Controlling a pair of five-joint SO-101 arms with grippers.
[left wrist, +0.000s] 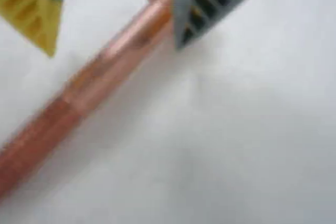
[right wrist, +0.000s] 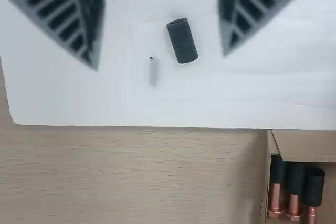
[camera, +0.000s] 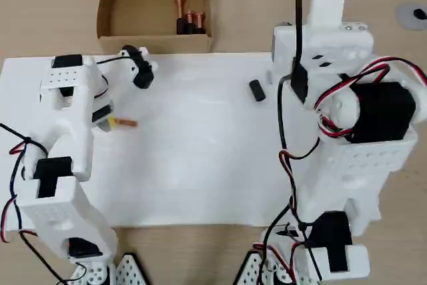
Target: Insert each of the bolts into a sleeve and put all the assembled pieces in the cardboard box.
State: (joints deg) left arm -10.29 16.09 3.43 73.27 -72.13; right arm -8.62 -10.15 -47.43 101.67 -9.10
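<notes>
On the desk (camera: 233,18), a cardboard box (camera: 103,11) at the far edge holds three assembled pieces (camera: 189,21).
Left pincer (left wrist: 114,46) gapes wide around a bolt (left wrist: 94,85) toward the left edge; right pincer (right wrist: 160,56) stands wide near a sleeve (right wrist: 182,40).

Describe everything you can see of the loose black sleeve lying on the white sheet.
The sleeve is a short, matt black cylinder, rubber or plastic by its look. It lies on its side on the white sheet, toward the edge nearest the cardboard box. Nothing sticks out of either end. The open right gripper frames it, clear of it on both sides; only the sheet touches it.
</notes>
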